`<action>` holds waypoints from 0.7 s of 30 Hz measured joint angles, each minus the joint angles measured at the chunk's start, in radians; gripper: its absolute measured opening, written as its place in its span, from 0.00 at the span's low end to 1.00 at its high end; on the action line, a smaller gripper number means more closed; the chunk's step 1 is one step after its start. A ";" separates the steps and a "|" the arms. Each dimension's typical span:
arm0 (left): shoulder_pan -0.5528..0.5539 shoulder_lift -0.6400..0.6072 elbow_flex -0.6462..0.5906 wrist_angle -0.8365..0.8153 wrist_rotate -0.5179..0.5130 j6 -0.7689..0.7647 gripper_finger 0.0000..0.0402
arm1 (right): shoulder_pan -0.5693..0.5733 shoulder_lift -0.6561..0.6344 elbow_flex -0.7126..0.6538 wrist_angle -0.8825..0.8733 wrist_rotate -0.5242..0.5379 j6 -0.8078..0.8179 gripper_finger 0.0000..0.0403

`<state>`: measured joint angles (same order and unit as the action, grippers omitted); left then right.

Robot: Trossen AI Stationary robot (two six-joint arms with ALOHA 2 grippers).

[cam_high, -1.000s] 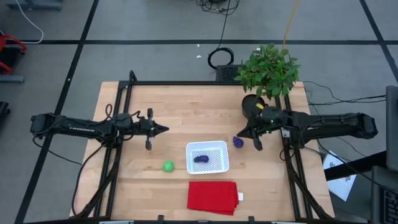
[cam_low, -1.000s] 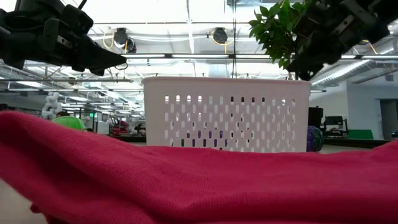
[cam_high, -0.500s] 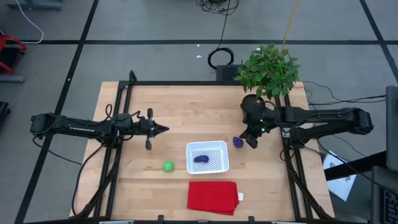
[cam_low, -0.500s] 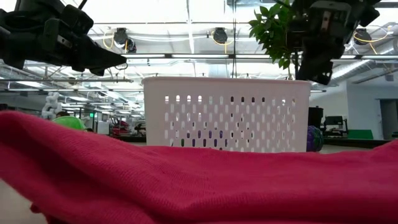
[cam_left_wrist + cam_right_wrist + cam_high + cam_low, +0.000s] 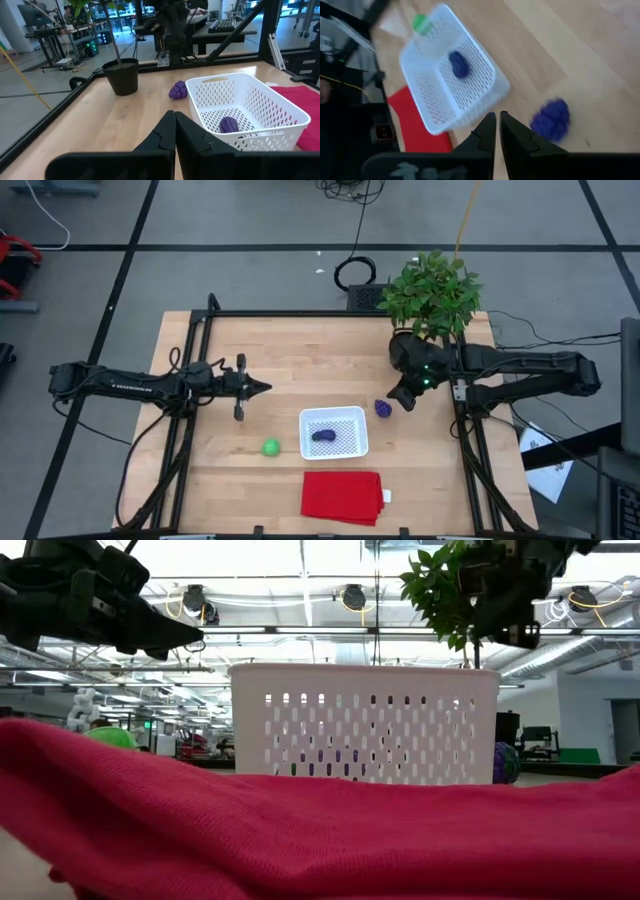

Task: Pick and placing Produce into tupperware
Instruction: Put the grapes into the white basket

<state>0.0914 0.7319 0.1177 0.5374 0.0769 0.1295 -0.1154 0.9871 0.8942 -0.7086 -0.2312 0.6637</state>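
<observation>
Container: small white perforated square tupperware basket (image 5: 333, 432), sitting on the light wooden bench (image 5: 300, 350), mid-bench, just behind the flat red cloth (image 5: 342, 496).
Produce inside: one dark purple oblong toy piece (image 5: 322, 435) lying on the basket's mesh floor; also seen in the right wrist view (image 5: 458, 64).
Produce outside, right: second dark purple knobbly toy piece (image 5: 382, 408) on the bench, just beside the basket's right rear corner, not touching it.
Produce outside, left: bright green toy ball (image 5: 270, 447) on the bench, near the basket's left side, apart from it.
Right end effector (image 5: 403, 399): held above the bench just right of the loose purple piece, fingers clenched together, holding nothing.
Left end effector (image 5: 262, 388): over the bench left of the basket and behind the green ball, pointing toward centre, fingers clenched, empty.
Background: leafy green potted plant (image 5: 432, 292) at the bench's rear right corner.
</observation>
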 joint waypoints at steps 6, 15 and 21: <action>0.000 0.000 0.000 0.008 0.000 0.000 0.01 | 0.001 0.110 0.130 -0.217 0.048 0.040 0.01; 0.000 0.000 0.000 0.005 0.000 -0.007 0.01 | 0.000 0.313 0.212 -0.337 0.046 -0.003 0.00; 0.000 0.000 0.000 -0.034 0.000 -0.004 0.01 | 0.000 0.376 0.212 -0.322 0.037 -0.057 0.00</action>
<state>0.0910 0.7319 0.1177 0.5037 0.0769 0.1257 -0.1158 1.3635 1.1061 -1.0308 -0.1945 0.6064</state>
